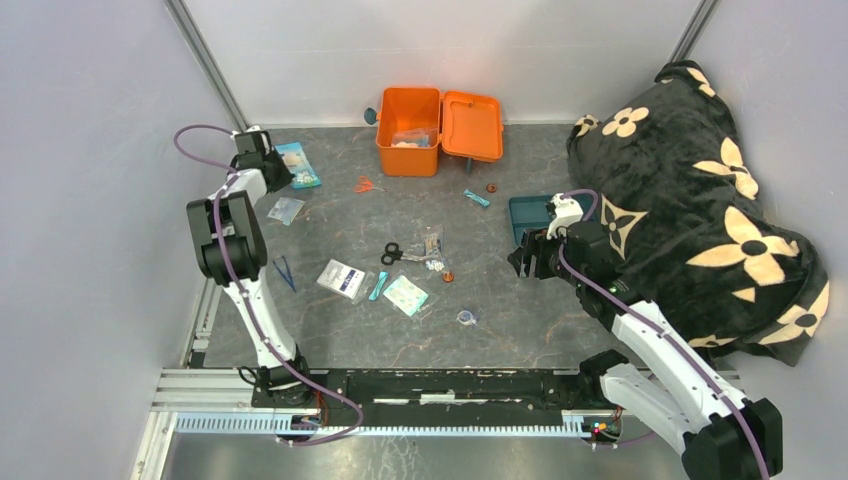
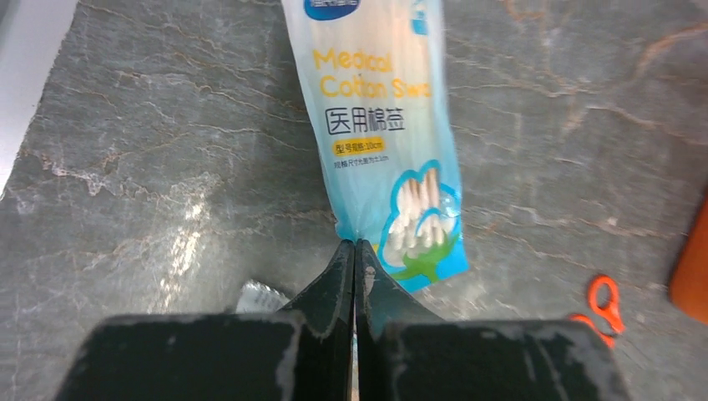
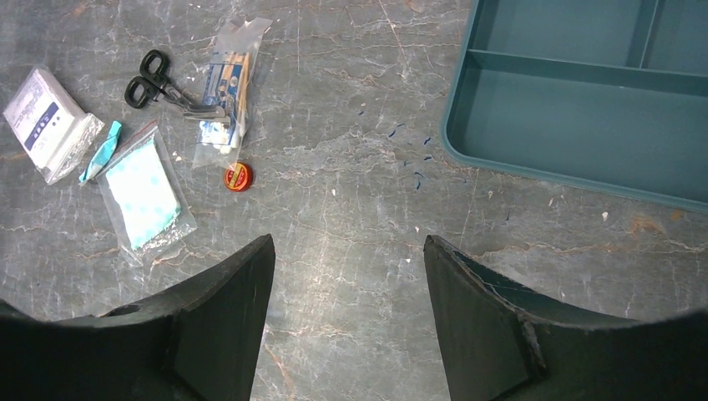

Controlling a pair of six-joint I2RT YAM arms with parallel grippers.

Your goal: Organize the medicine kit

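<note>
The grey veined counter (image 1: pixel 520 300) carries a soft black blanket (image 1: pixel 700 200) with cream flowers, heaped along its right edge. At the far edge stands the medicine kit (image 1: pixel 408 160), a glossy orange box with rounded corners, its lid (image 1: pixel 472 127) open and pale packets inside. Near the right edge the right gripper (image 3: pixel 349 246) hovers wide open, holding nothing, beside a flat teal tray (image 3: pixel 584 109) with dividers, while near the far left corner the left gripper (image 2: pixel 356 251) is closed on the edge of a shiny cotton swab packet (image 2: pixel 380 125).

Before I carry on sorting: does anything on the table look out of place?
Yes: a black flowered blanket is heaped along the right side, close by the teal tray; hardly a kit item. Supplies lie scattered, and the medicine kit stands open.
</note>
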